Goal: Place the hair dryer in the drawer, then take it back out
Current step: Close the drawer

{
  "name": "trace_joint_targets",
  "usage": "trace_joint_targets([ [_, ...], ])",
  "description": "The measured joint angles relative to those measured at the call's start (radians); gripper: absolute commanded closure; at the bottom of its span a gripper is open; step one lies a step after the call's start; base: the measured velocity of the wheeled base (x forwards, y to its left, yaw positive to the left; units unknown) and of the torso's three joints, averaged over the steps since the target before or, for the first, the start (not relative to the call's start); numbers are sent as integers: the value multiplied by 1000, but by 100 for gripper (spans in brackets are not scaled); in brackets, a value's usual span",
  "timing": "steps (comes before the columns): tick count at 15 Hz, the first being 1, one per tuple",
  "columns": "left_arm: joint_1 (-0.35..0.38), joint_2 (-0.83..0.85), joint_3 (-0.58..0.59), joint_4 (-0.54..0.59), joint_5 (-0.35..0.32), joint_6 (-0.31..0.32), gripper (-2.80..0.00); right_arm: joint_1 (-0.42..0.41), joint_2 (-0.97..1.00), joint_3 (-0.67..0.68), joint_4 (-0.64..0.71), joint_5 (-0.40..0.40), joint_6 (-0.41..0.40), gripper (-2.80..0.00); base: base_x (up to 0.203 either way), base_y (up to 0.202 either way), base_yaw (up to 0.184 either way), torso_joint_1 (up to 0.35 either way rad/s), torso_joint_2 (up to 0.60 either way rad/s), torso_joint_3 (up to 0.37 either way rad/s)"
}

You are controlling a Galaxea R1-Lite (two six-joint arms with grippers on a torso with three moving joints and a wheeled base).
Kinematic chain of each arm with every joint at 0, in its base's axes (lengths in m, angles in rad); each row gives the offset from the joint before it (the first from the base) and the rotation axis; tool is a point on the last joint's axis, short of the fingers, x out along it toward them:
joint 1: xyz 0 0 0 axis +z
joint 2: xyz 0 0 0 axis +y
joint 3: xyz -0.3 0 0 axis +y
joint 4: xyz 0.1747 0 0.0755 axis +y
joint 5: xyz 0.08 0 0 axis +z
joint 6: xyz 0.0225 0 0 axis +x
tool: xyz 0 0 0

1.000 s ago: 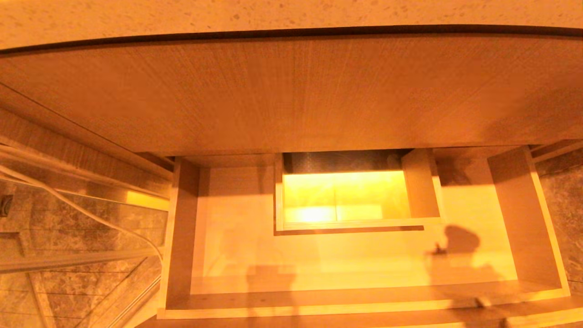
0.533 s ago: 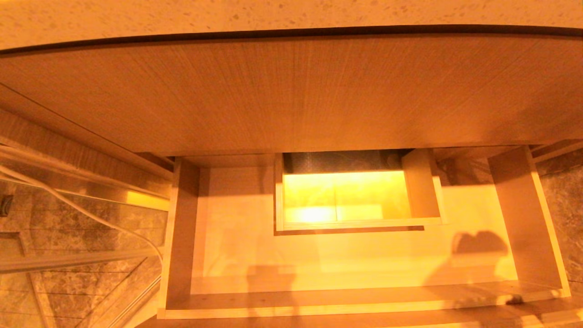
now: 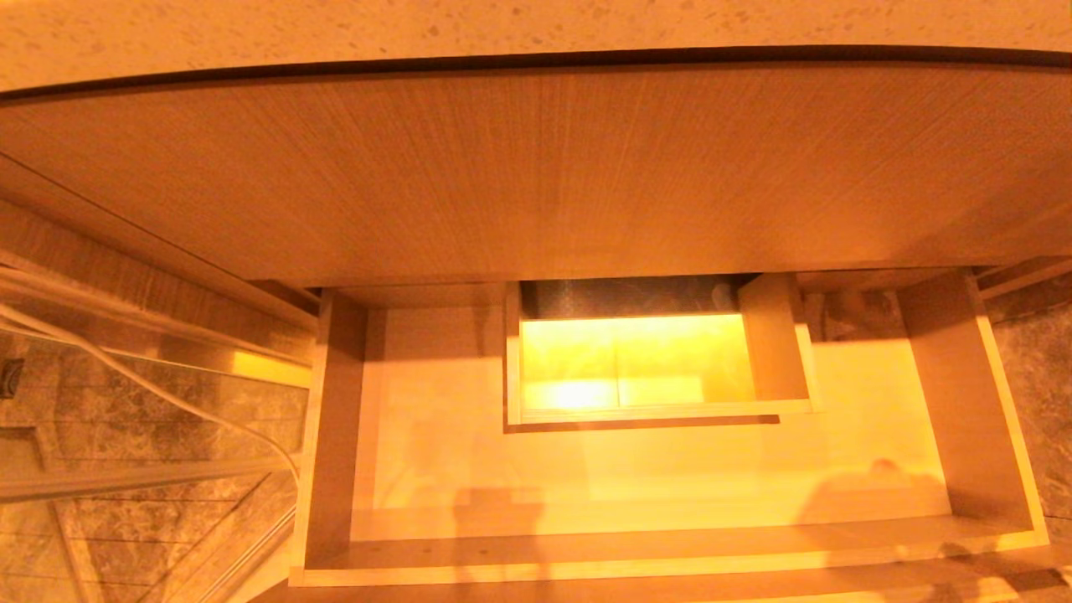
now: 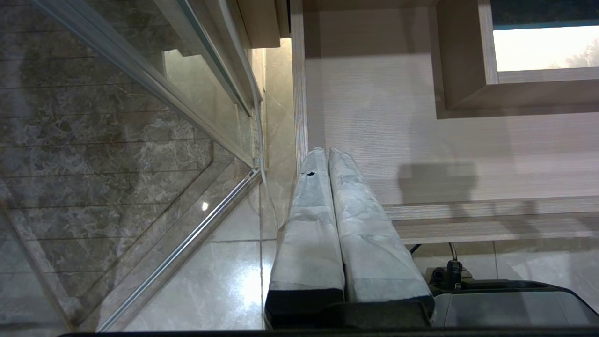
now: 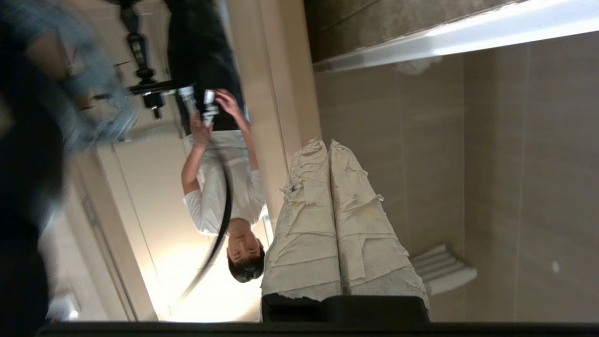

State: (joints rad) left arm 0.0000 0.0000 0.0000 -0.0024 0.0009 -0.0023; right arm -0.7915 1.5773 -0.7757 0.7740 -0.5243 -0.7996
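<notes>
Drawer (image 3: 963, 394) is pulled out wide under the tall wood-grain panel (image 3: 536, 167), w/ a speckled stone top (image 3: 536, 21) above that. Pale drawer floor is lit, a soft shadow sits on its near-right part. At mid-back is the rectangular boxed cut-out (image 3: 775, 343), bright glow showing thru it.

Hair dryer isn't visible in any view, so can't tell where it is; the visible drawer interior doesn't show it.

Neither arm shows in head view. Left claw (image 4: 327, 152) shows in left wrist view: both fingers wrapped in pale tape, pressed together, gripping nothing. Its tips hang over the drawer's left side wall (image 4: 299, 93), near the front edge, w/ the drawer floor and the cut-out box (image 4: 463, 61) beyond. Glossy floor tiles (image 4: 229, 281) and a glass panel w/ metal frame (image 4: 187, 93) lie beside the drawer on that side.

Right claw (image 5: 327, 145) shows in right wrist view: taped fingers also closed tight, nothing between them. It's turned away from the drawer, facing a tan tiled wall (image 5: 514, 187) and a pale ledge (image 5: 444, 28). A person in a white tee (image 5: 220, 187) stands in the background by a door frame (image 5: 271, 93), hands raised on some small device (image 5: 206, 105). Blurred dark shape fills that view's edge; can't tell what it is.
</notes>
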Motion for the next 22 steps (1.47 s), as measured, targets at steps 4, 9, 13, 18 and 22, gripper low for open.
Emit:
trace_joint_targets([
  [4, 0, 0, 0, 0, 0, 0, 0, -44, 137, 91, -240, -32, 1, 0, 0, 0, 0, 0, 0, 0],
  [9, 0, 0, 0, 0, 1, 0, 0, -63, 348, 112, -582, -30, 3, 0, 0, 0, 0, 0, 0, 0],
  [13, 0, 0, 0, 0, 0, 0, 0, -63, 410, 107, -681, 12, 3, 0, 0, 0, 0, 0, 0, 0],
  [18, 0, 0, 0, 0, 0, 0, 0, -60, 422, 109, -687, 157, 1, 0, 0, 0, 0, 0, 0, 0],
  [22, 0, 0, 0, 0, 0, 0, 0, -53, 427, 107, -766, 271, -7, 0, 0, 0, 0, 0, 0, 0],
])
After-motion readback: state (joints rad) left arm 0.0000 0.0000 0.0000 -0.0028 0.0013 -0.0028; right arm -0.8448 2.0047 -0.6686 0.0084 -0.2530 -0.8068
